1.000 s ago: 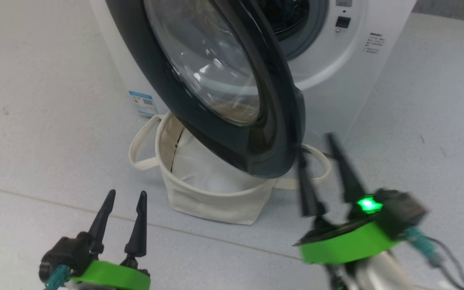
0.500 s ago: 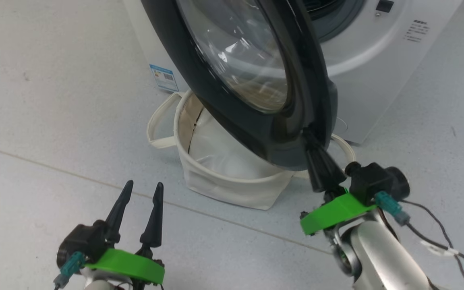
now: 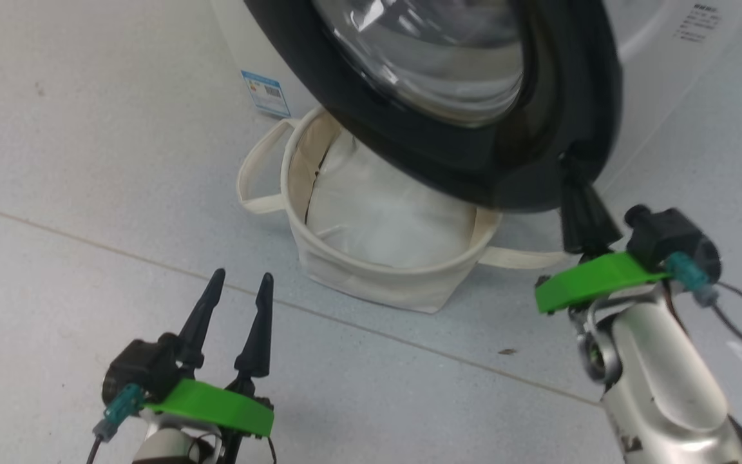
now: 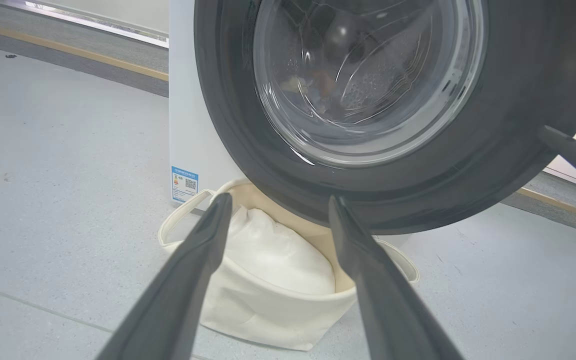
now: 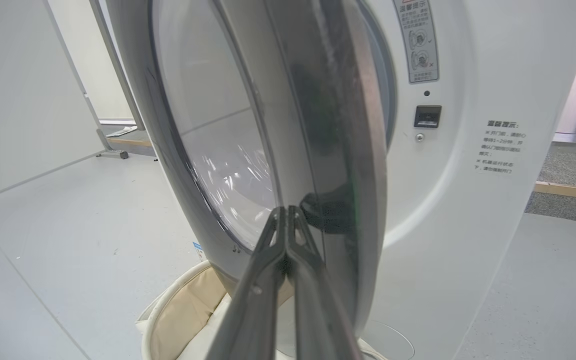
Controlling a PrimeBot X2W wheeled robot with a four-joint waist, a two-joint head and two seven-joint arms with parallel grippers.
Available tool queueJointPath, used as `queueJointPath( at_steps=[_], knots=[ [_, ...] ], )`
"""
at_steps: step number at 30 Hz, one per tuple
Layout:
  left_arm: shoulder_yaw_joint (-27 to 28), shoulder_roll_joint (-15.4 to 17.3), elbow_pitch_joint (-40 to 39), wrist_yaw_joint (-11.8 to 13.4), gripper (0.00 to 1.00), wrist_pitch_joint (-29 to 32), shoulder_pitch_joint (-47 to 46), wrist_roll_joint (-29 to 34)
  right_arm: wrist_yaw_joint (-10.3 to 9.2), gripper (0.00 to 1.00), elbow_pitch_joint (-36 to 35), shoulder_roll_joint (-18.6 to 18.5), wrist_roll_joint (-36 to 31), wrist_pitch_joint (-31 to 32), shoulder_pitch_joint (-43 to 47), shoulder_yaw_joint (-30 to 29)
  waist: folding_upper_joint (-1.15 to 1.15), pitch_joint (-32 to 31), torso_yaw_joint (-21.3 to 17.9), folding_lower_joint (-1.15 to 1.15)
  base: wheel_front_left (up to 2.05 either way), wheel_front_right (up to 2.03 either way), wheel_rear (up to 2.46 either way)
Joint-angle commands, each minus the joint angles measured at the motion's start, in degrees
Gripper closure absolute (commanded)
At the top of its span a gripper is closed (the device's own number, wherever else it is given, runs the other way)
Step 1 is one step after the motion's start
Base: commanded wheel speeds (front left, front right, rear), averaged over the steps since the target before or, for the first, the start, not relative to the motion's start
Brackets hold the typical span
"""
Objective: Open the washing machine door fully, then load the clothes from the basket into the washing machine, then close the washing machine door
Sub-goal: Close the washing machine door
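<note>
The washing machine door (image 3: 474, 174), black-rimmed with a glass bowl, stands ajar from the white washing machine (image 5: 468, 210). My right gripper (image 3: 569, 164) is shut and empty, its tips resting against the door's lower outer rim (image 5: 318, 150); the same right gripper (image 5: 285, 210) rises in its wrist view. Under the door stands the cream basket (image 3: 371, 287), holding a white padded bag (image 3: 384, 219). My left gripper (image 3: 241, 278) hangs open and empty in front of the basket (image 4: 248, 320). A blurred brown-orange patch (image 4: 318, 85) shows behind the glass; I cannot tell if it is the clothes.
The door's lower rim (image 4: 393, 200) overhangs the basket's back half. A blue label sticker (image 3: 266, 93) sits low on the machine's side. Grey floor stretches to the left. The latch slot (image 5: 427, 116) is on the machine's front, right of the door.
My right gripper went from open to shut and moved down against the door's lower rim. The door now covers more of the machine's opening. The head camera has shifted too.
</note>
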Motion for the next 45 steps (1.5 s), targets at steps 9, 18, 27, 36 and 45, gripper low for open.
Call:
queueJointPath(
  at_steps=[9, 18, 27, 36, 45],
  knots=[
    [-1.66, 0.28, -1.83, 1.28, 0.0, -0.35, -4.73, -2.03, -0.01, 1.0, 2.48, 0.57, -3.3, -0.28, -9.76, -7.8, 0.0, 5.28, 2.15, 0.0, 0.0, 0.0, 0.0],
    [-4.5, 0.28, -2.08, 2.36, 0.0, -0.35, -6.96, -3.87, -0.01, 1.0, 5.07, 0.57, -6.62, -0.28, -17.27, -14.52, 0.0, 9.42, 4.45, 0.0, 0.0, 0.0, 0.0],
    [-6.93, 0.28, -2.21, 3.48, 0.0, -0.35, -8.88, -5.38, -0.01, 1.0, 6.36, 0.57, -8.56, -0.28, -24.66, -22.01, 0.0, 12.55, 6.03, 0.0, 0.0, 0.0, 0.0],
    [-8.09, 0.28, -2.51, 4.26, 0.0, -0.35, -10.45, -6.44, -0.01, 1.0, 6.12, 0.57, -9.17, -0.28, -29.35, -25.58, 0.0, 14.93, 6.33, 0.0, 0.0, 0.0, 0.0],
    [-7.87, 0.28, -2.09, 4.35, 0.0, -0.35, -10.81, -6.46, -0.01, 1.0, 5.87, 0.57, -7.13, -0.28, -27.88, -23.8, 0.0, 14.16, 5.63, 0.0, 0.0, 0.0, 0.0]
  ],
)
